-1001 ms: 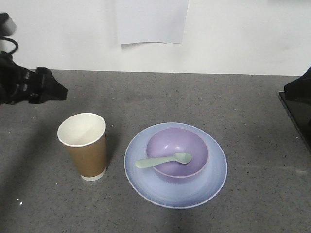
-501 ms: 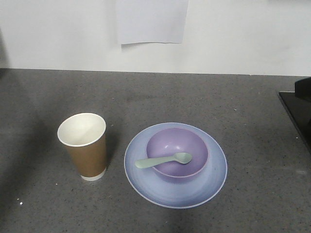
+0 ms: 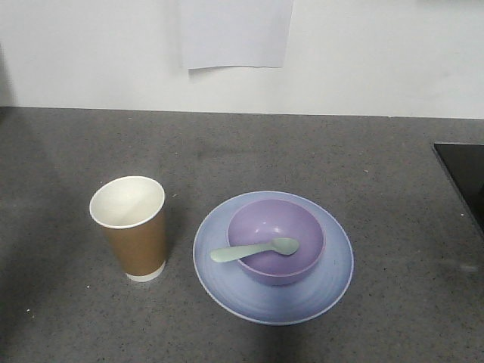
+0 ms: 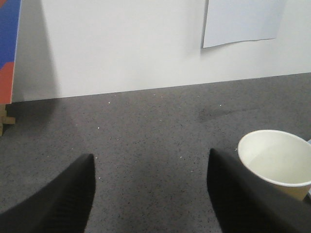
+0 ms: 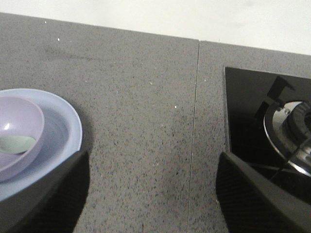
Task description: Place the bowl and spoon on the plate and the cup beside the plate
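Plate (image 3: 273, 296) sits on the grey speckled countertop (image 3: 340, 151). Bowl (image 3: 276, 240) rests on the plate, near its centre. Spoon (image 3: 254, 250) lies in the bowl, scoop inside, handle sticking out over the bowl's left rim above the plate. Cup (image 3: 130, 228) stands upright just left of the plate, not touching it. Left gripper (image 4: 150, 194) has fingers spread apart, nothing between them, hanging left of the cup. Right gripper (image 5: 153, 199) also spread and empty, right of the plate, near a black gas hob (image 5: 262, 126).
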Robot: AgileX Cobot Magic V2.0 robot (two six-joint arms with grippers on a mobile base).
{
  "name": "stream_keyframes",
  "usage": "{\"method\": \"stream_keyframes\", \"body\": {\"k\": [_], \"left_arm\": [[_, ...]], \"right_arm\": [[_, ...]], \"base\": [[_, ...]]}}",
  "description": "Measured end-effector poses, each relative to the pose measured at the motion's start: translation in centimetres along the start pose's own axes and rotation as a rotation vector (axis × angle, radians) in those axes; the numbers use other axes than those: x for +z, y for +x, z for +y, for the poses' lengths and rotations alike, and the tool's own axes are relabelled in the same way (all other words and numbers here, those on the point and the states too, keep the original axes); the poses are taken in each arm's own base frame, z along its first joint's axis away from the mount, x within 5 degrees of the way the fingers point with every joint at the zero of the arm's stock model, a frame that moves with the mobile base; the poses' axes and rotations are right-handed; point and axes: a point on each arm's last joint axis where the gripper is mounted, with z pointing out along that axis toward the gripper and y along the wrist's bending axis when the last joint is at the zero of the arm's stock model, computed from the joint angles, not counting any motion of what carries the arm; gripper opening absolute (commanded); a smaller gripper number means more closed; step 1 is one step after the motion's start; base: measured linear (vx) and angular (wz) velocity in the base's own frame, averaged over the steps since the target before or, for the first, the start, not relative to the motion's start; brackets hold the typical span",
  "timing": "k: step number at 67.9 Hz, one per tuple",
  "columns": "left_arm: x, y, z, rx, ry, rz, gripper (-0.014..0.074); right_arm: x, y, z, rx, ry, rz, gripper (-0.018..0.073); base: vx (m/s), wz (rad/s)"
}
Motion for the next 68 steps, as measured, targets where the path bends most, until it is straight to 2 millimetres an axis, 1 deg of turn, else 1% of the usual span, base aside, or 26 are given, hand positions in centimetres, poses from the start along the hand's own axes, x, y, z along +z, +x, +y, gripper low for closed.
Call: {"method": "stream_keyframes", "body": {"k": [4,9,11,12,13,18,22,68], "left_arm": [[-0.27,0.47,0.03,0.000,-0.001,-0.006,0.0305],[-0.55,0.71,0.06,-0.002,-0.001,-0.015,0.0184],[-0.59,0.74,0.06,-0.002,-0.001,-0.016,0.0141],[-0.64,0.74,0.06,-0.002,0.000,-0.018,0.0129],[-0.62,0.77,0.06,-0.002,-0.001,-0.017,0.0097],[-0.62,0.82,0.07,-0.001,-0.001,-0.017,-0.0012],[-0.61,0.85,0.07,-0.001,-0.001,-0.016,-0.0008],[-0.59,0.87,0.07,0.001,-0.002,-0.016,-0.0008]], "right_arm": [[0.04,0.51,0.01,0.001,0.000,-0.002,0.0374],[-0.01,0.76,0.02,0.000,0.001,-0.011,0.0279],[-0.01,0.76,0.01,-0.001,0.002,-0.014,0.0225],[-0.01,0.75,0.01,-0.001,0.002,-0.015,0.0214],[-0.01,0.73,0.00,-0.002,0.002,-0.017,0.0191],[-0.01,0.65,0.00,-0.002,0.002,-0.025,0.0066],[-0.02,0.61,0.00,-0.002,0.002,-0.031,-0.0017],[-0.07,0.53,0.00,0.014,0.002,-0.041,-0.0011]], "base": [[0.00,0.00],[0.00,0.00],[0.00,0.00],[0.00,0.00],[0.00,0.00],[0.00,0.00],[0.00,0.00],[0.00,0.00]]}}
